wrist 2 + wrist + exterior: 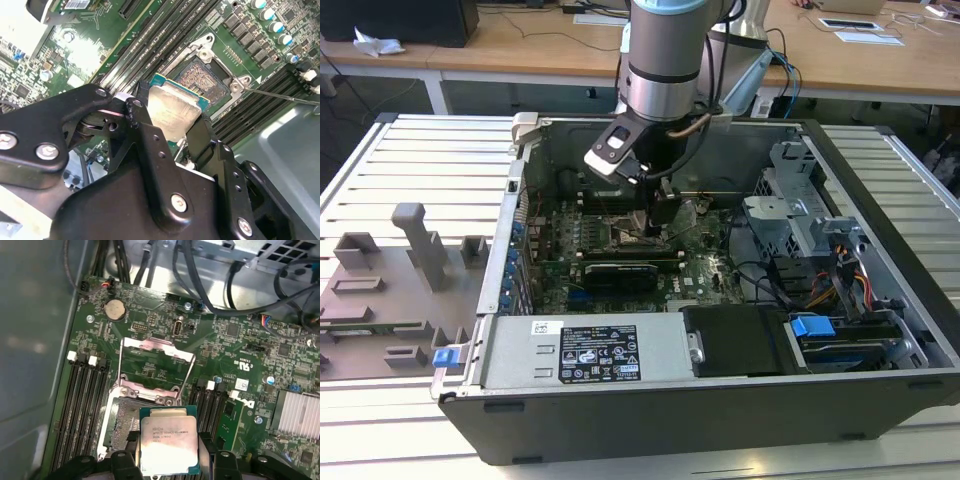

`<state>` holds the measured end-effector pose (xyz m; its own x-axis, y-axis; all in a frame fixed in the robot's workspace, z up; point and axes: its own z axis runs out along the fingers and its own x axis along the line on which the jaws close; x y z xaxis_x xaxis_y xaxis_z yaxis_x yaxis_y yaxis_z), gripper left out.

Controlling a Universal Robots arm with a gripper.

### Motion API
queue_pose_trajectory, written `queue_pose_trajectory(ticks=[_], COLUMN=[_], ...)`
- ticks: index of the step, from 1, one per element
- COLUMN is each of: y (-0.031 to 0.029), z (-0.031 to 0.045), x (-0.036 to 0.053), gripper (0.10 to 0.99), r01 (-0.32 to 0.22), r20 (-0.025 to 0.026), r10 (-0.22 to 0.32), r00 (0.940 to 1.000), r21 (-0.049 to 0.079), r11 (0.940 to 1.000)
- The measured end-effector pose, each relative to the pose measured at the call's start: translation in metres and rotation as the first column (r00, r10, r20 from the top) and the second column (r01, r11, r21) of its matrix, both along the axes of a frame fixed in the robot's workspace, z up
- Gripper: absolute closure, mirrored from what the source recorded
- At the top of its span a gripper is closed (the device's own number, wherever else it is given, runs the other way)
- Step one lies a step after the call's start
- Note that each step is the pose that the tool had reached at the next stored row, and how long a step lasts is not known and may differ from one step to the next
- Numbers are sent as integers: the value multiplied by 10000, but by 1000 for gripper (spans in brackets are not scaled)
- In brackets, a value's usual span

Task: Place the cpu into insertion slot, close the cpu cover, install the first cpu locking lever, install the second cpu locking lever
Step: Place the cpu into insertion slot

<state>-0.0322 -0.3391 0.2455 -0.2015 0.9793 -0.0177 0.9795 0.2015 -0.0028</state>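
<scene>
In the first wrist view the tool (170,460) grips the cpu (169,440) over the insertion slot (120,422). The cpu cover (159,346) is flipped open, memory slots (82,405) flank the slot, and all sit inside the computer case (720,410).

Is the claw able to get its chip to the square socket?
Probably yes: the cpu cover stands flipped open, the insertion slot lies bare, and the claw holds the cpu right by it.
</scene>
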Motion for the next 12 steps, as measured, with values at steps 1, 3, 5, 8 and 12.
queue_pose_trajectory(ticks=[1, 3, 5, 8, 12], y=[0, 0, 0, 0, 0], z=[0, 0, -1, 0, 0], x=[0, 0, 0, 0, 0], gripper=[541, 541, 541, 541, 541], r01=[78, 336, 610, 907, 1275], r20=[0, 0, 0, 1, 4], r10=[-78, -336, -610, -907, -1275], r00=[10000, 9994, 9981, 9959, 9918], r21=[-1, -2, -9, -23, -50], r11=[10000, 9994, 9981, 9959, 9918])
